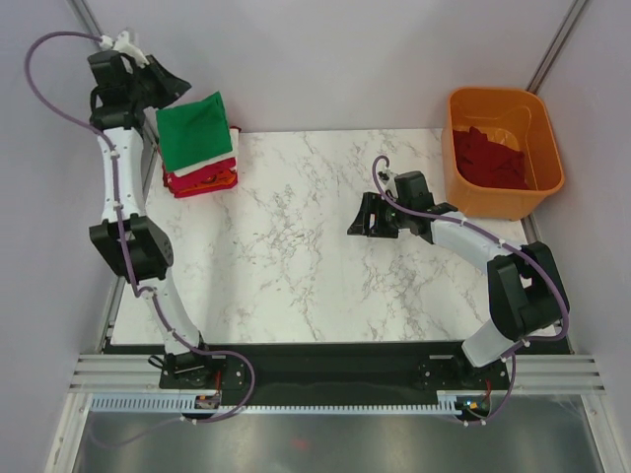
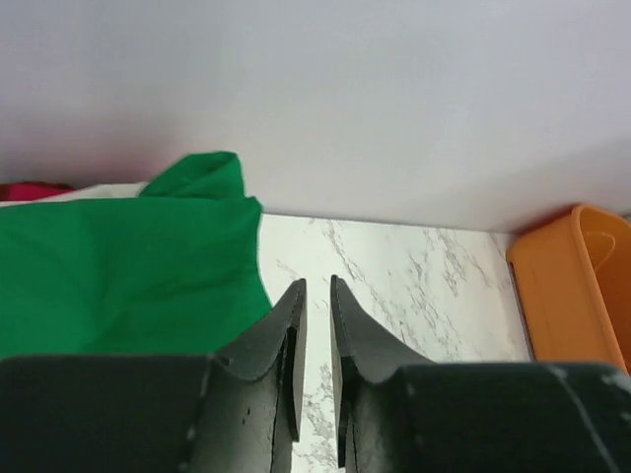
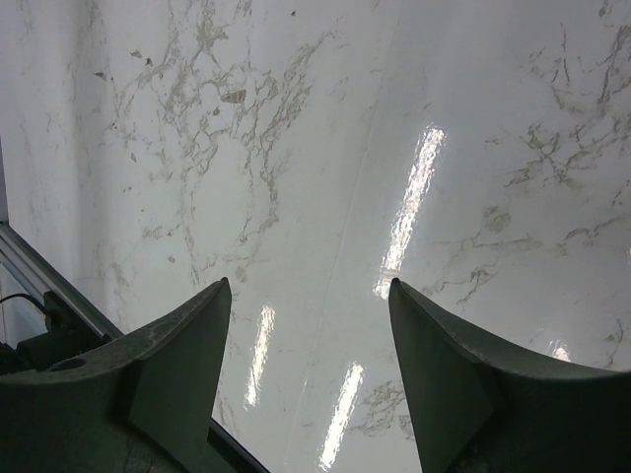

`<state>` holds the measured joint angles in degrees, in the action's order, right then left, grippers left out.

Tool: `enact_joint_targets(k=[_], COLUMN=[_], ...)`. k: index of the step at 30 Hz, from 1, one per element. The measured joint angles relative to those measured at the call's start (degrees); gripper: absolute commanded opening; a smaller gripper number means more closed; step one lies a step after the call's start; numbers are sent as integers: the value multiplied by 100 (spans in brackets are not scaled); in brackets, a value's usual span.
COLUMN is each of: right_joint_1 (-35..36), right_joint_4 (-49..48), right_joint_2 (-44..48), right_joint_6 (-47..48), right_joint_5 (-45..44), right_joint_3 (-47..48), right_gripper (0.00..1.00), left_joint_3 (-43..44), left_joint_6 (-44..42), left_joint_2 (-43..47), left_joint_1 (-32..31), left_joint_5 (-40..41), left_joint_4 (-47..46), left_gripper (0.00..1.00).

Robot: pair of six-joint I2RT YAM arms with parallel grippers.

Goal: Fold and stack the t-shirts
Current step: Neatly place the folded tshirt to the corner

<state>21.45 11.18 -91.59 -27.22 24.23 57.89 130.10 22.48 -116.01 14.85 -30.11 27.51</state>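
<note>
Your green t-shirt lies folded atop the stack at the far-left corner; your left gripper sits beside it, nearly closed, empty. Your right gripper hangs open over the table (maroon shirts wait in the orange tub); returning your left gripper to the green shirt seems next.

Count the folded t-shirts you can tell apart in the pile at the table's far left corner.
3: a bright green cloth shirt on top, a cream-white one beneath it, and a red one at the bottom. More may be hidden between them.
</note>
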Motion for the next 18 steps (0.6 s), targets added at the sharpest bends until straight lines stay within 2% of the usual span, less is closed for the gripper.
enact_joint_targets(k=[8, 12, 18], right_joint_1=[9, 9, 9], right_joint_4=[4, 7, 4], right_joint_2=[4, 4, 0], right_joint_6=[4, 4, 2], right_joint_5=[0, 0, 26], right_joint_3=[0, 0, 0], right_gripper=[74, 74, 73], left_joint_3=[197, 363, 686], left_joint_6=[-2, 0, -4], left_joint_2=[-1261, -1637, -1659], left_joint_1=[-874, -907, -822], left_joint_5=[321, 507, 802], left_joint_4=[52, 192, 68], left_gripper=[14, 15, 18])
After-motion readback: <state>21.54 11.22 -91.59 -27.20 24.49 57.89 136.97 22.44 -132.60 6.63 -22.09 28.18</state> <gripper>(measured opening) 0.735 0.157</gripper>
